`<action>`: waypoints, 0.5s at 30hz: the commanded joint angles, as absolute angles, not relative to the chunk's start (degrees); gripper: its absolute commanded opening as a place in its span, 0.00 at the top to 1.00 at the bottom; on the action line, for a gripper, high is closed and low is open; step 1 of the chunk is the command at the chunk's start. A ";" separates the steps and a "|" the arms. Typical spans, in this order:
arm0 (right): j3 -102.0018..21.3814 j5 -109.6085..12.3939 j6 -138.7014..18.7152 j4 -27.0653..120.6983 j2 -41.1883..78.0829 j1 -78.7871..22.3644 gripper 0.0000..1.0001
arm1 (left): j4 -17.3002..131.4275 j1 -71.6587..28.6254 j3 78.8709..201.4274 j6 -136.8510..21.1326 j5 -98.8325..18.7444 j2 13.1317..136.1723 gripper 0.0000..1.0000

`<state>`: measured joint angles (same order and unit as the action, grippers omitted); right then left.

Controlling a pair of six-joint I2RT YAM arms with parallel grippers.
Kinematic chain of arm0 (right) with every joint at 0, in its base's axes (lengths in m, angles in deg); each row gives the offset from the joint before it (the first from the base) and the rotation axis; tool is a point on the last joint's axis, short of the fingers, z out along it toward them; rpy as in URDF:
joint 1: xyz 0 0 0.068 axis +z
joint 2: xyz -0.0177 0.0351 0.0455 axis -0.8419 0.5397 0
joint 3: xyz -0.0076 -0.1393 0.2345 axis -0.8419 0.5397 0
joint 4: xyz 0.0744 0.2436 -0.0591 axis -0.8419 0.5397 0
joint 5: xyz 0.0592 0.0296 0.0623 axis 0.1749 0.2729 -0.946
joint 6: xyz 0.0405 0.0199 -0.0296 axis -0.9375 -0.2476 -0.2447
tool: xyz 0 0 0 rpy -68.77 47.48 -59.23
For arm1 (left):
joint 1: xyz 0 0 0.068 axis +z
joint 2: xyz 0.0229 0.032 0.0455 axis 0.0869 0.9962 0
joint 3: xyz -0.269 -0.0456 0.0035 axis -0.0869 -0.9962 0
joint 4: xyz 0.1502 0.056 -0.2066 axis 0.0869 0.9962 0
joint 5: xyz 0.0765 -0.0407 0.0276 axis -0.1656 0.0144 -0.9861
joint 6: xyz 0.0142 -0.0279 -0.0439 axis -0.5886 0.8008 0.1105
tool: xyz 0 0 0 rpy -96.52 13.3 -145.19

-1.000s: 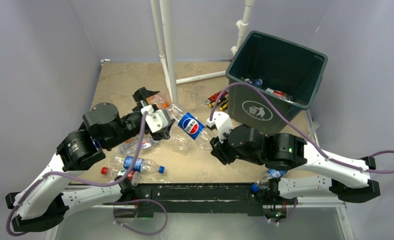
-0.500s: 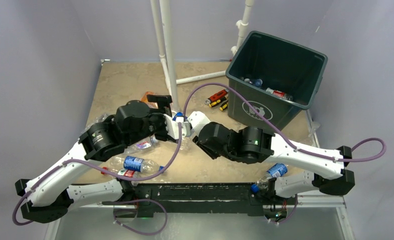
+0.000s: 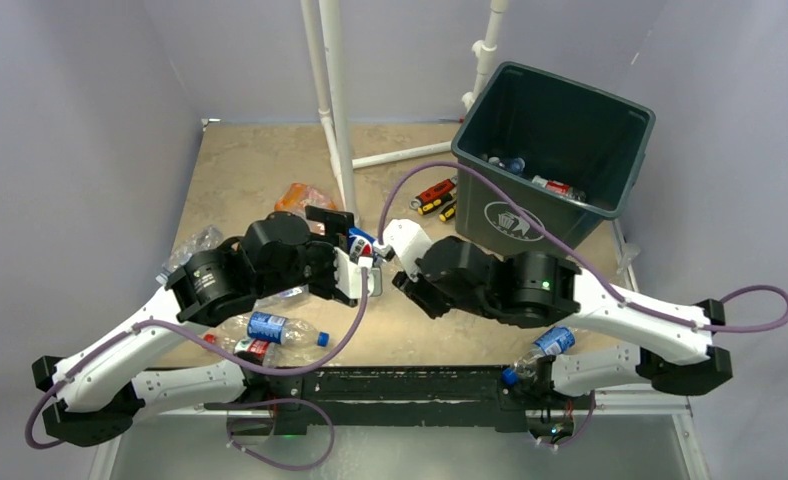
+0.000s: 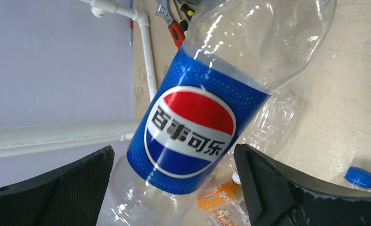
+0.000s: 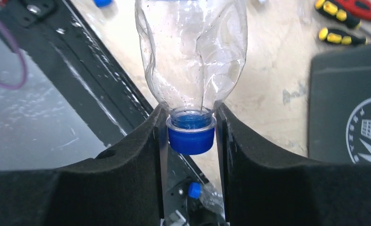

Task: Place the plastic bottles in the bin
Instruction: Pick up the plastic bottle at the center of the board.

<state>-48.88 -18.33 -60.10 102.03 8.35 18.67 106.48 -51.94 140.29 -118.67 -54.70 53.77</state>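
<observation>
A clear Pepsi bottle (image 3: 361, 243) with a blue label hangs between my two grippers at the table's middle. My right gripper (image 5: 189, 136) is shut on its blue cap (image 5: 191, 139), and the crushed body (image 5: 193, 52) sticks out beyond the fingers. My left gripper (image 4: 174, 188) is open, its jaws wide on either side of the label (image 4: 193, 127), with a gap at the right finger. In the top view the left gripper (image 3: 350, 252) and right gripper (image 3: 380, 260) nearly meet. The dark green-grey bin (image 3: 515, 215) stands at the far right with bottles (image 3: 560, 187) inside.
More bottles lie on the table: an orange-label one (image 3: 305, 198), a clear one (image 3: 190, 245), a Pepsi one (image 3: 285, 328), a red-cap one (image 3: 240, 345), one on the near frame (image 3: 545, 345). Red and yellow tools (image 3: 435, 195) lie by the bin. White pipes (image 3: 335, 100) stand behind.
Both arms have swung in toward the middle and closed the distance between them around the Pepsi bottle. The left arm moved down and uncovered more of the orange-label bottle.
</observation>
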 commanded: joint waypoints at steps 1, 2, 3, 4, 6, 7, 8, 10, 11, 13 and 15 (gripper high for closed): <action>-48.30 -25.87 -58.37 94.86 2.33 18.70 1.00 | 105.09 -51.97 138.07 -119.75 -50.11 54.14 0.01; -47.91 -27.13 -58.29 93.83 1.67 18.71 1.00 | 104.56 -51.97 137.79 -119.32 -48.97 54.60 0.01; -47.57 -28.20 -58.34 92.96 1.04 18.73 1.00 | 104.38 -51.99 137.89 -118.91 -47.34 54.92 0.01; -47.23 -28.95 -58.48 92.14 0.56 18.72 1.00 | 104.30 -51.97 138.12 -118.47 -45.89 55.18 0.01; -46.92 -29.87 -58.79 91.08 -0.43 18.73 1.00 | 103.93 -52.05 138.48 -117.83 -44.78 55.28 0.03; -46.74 -30.30 -58.76 90.59 -1.01 18.74 1.00 | 103.64 -52.01 138.47 -117.86 -44.76 55.19 0.04; -46.70 -30.48 -58.61 90.14 -1.57 18.70 1.00 | 103.44 -51.99 138.47 -117.80 -44.90 55.07 0.05; -46.70 -30.26 -58.12 89.31 -2.29 18.73 1.00 | 102.91 -52.01 138.55 -117.60 -45.39 54.85 0.08; -46.82 -30.17 -57.96 88.89 -2.46 18.74 1.00 | 102.38 -51.99 138.44 -117.15 -45.74 54.68 0.09; -47.00 -29.74 -58.01 87.92 -2.58 18.76 1.00 | 102.17 -52.05 138.39 -116.20 -45.66 54.54 0.12; -46.62 -29.58 -58.25 86.51 -3.04 18.70 1.00 | 101.88 -52.05 138.38 -115.03 -44.94 54.18 0.17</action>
<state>-46.69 -27.64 -59.35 93.86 -1.47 18.60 104.58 -51.94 138.35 -117.69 -47.18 55.21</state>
